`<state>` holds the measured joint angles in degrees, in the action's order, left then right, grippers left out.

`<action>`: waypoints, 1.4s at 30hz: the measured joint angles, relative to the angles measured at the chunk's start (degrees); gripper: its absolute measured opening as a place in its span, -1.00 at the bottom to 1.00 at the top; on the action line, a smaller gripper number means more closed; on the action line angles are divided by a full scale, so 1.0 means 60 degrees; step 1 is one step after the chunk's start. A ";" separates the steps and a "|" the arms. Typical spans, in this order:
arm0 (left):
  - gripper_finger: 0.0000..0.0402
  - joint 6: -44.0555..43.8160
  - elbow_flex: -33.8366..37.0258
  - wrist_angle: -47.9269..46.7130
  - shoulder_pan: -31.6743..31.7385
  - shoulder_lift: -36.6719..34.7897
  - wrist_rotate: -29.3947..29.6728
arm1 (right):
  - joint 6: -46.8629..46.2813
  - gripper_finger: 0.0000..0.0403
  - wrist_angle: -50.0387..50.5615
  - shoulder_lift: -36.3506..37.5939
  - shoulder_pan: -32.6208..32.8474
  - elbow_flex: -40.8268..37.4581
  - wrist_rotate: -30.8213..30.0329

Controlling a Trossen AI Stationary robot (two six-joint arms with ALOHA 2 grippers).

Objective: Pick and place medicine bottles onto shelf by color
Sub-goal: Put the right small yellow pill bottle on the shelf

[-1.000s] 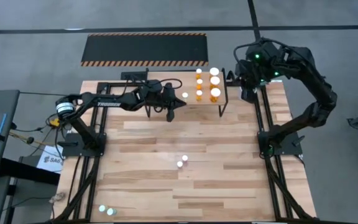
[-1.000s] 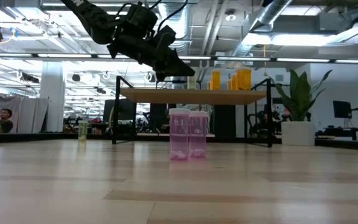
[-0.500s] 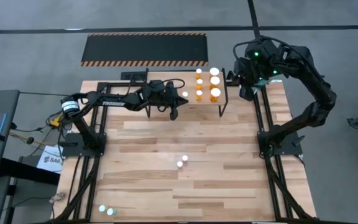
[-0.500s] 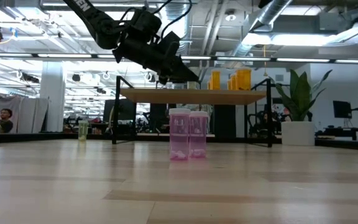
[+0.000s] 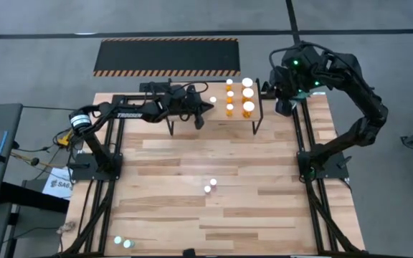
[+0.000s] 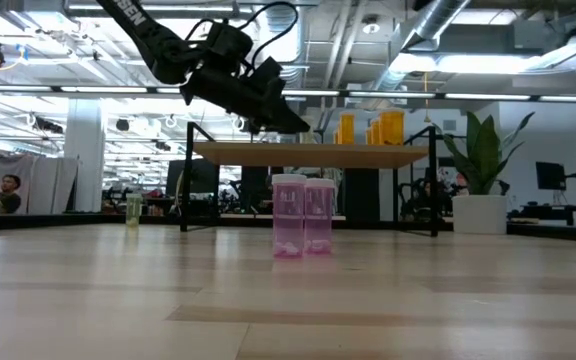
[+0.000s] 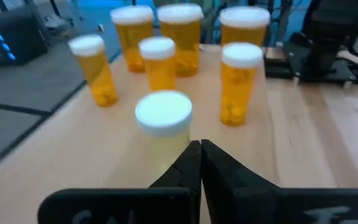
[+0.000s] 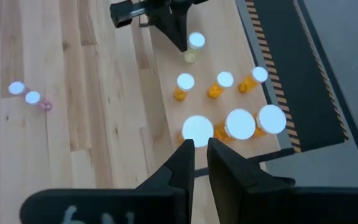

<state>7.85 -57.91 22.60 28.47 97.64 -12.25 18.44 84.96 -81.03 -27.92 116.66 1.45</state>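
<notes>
The shelf (image 5: 255,115) stands at the table's far middle with several orange, white-capped medicine bottles (image 5: 247,94) upright on its top; they also show in the left wrist view (image 7: 240,84). A pale yellowish bottle (image 7: 164,127) stands upright near the shelf's middle. My left gripper (image 5: 206,107) is shut, level over the shelf's middle, right beside that bottle (image 8: 196,42). My right gripper (image 5: 284,107) hangs high off the shelf's right side, open only by a narrow gap (image 8: 200,148) and empty. My left gripper has its shut fingertips (image 7: 191,155) against the lower side of the pale bottle's body (image 7: 169,155). The fingers come about level, slanting from the table's left and near side. The bottle stands upright on the shelf top.
Two pink bottles (image 5: 210,186) stand together mid-table, nearest in the low view (image 6: 303,215). Two greenish bottles (image 5: 122,242) stand at the near left corner. A striped black mat (image 5: 167,56) lies beyond the far edge. A potted plant (image 6: 478,205) shows behind.
My left gripper has gone toward the table's far edge, in over the shelf's middle. The pale bottle has slid along the shelf top toward the far edge, staying upright.
</notes>
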 joint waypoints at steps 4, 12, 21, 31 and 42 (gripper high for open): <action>-1.00 0.0045 0.0000 0.0260 0.0208 -0.0001 0.0007 | 0.0002 -0.68 -0.0157 0.0000 0.0000 0.0001 0.0000; -1.00 -0.0097 0.0000 0.0474 0.0659 0.0001 0.0102 | 0.0000 -0.68 -0.0263 0.0000 0.0000 0.0004 0.0000; -1.00 -0.0002 0.0000 0.0144 0.0594 0.0000 -0.0608 | -0.0352 -0.68 -0.0286 0.0000 0.0004 0.0004 0.0000; -1.00 0.0328 -0.0682 -0.0276 0.0842 0.0783 -0.1415 | -0.0430 -0.68 -0.0656 0.0000 0.0004 0.0007 0.0004; -1.00 0.0879 -0.1388 -0.0705 0.0968 0.0882 -0.1337 | -0.0599 -0.68 -0.0570 0.0000 0.0004 0.0007 0.0004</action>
<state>13.12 -66.24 18.37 34.28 102.94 -20.27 14.84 81.54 -81.03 -27.90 116.71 1.48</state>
